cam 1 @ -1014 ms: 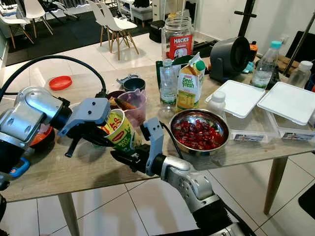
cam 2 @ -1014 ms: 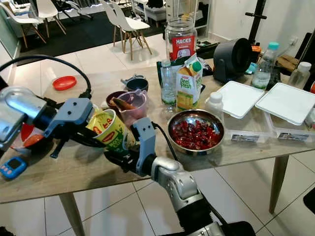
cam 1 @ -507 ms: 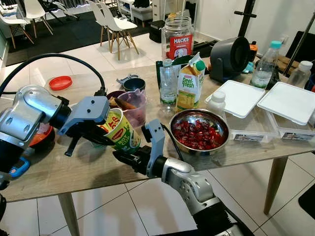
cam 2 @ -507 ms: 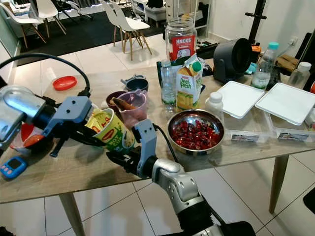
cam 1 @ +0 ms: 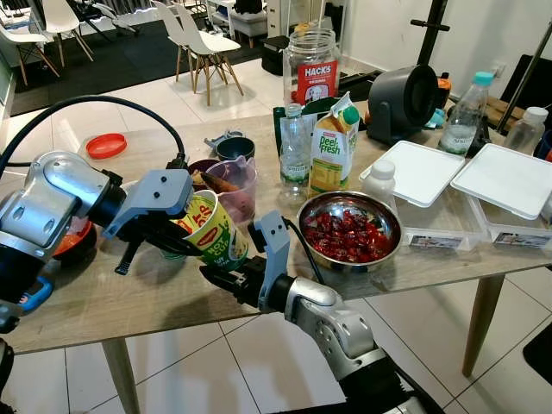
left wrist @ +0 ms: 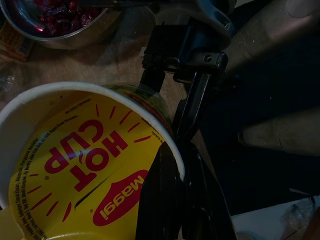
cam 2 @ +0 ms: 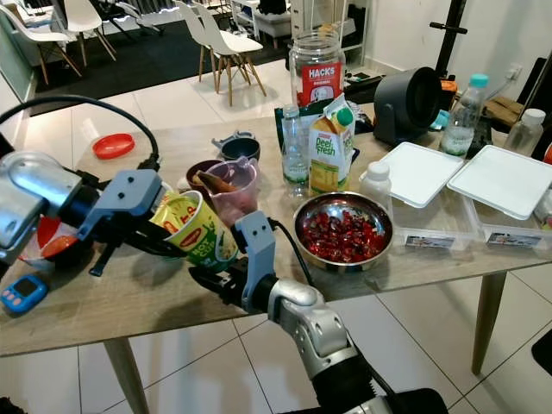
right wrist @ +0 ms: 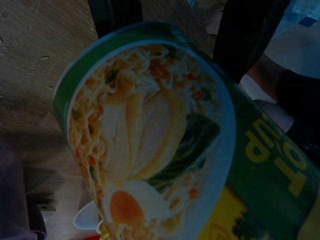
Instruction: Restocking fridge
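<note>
Both grippers are meeting at the noodle cup (cam 1: 211, 231), which is tilting above the wooden table (cam 1: 112, 293). Left gripper (cam 1: 177, 240) is pinching the cup near its rim; the right gripper (cam 1: 226, 278) is reaching under its base, fingers spread. From the left wrist, the yellow lid is reading "HOT CUP", while the right wrist is facing the cup's noodle picture. Just beside stands a pink pitcher (cam 1: 231, 185); near it, a steel bowl (cam 1: 348, 228) is holding red-wrapped candies (cam 1: 347, 236), and a juice carton (cam 1: 333, 145) is standing behind.
</note>
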You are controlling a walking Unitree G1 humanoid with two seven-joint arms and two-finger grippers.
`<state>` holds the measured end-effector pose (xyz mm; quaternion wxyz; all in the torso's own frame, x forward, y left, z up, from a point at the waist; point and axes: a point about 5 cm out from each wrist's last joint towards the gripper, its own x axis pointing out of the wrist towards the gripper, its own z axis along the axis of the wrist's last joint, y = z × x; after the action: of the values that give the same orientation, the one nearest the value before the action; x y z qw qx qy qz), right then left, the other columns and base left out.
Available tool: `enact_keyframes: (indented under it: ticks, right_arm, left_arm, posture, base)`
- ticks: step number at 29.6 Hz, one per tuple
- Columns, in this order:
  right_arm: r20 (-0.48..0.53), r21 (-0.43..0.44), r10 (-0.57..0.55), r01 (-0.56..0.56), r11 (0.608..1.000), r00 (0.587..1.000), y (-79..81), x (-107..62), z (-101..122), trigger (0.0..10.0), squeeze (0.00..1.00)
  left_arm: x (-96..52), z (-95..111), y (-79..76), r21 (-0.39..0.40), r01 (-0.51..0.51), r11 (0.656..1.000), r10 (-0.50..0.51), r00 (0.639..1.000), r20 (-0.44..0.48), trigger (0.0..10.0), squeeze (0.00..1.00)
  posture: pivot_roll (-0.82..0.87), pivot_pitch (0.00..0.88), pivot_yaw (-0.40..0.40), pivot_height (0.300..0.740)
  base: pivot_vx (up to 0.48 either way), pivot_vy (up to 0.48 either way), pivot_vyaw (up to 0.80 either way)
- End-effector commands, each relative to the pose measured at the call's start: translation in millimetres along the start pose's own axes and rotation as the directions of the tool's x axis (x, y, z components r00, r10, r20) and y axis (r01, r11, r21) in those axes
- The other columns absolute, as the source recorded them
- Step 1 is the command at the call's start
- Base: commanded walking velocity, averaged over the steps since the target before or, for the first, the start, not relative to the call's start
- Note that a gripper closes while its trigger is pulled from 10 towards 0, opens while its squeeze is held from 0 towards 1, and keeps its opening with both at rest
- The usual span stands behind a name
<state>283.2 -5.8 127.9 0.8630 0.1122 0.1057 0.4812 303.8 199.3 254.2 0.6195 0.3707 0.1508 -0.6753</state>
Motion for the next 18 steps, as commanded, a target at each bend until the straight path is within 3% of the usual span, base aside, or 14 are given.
enact_keyframes:
  ticks: [1,7,18]
  right_arm:
    - [0.044,-0.054,0.043,-0.04,0.998,0.998,6.5,5.3,10.6,10.0,0.0]
    - [-0.056,-0.124,-0.016,0.009,0.992,0.998,-3.2,3.2,-8.0,10.0,0.0]
    - [-0.108,-0.137,-0.041,0.025,0.99,0.993,-8.5,0.6,-17.2,10.0,0.0]
  left_arm:
    - [10.3,-5.0,-2.3,-0.013,0.047,0.999,-0.048,0.999,-0.008,10.0,0.0]
    - [5.2,-5.2,0.3,-0.012,0.025,1.0,-0.025,1.0,-0.014,10.0,0.0]
    - [5.2,-4.6,0.3,-0.005,0.024,1.0,-0.025,1.0,-0.016,10.0,0.0]
  posture:
    - [-0.01,0.025,0.083,0.74]
    - [0.0,0.022,0.083,0.74]
    - [0.0,0.019,0.084,0.74]
  base:
    - [0.0,0.0,0.0]
    - [0.0,0.0,0.0]
    - [0.0,0.0,0.0]
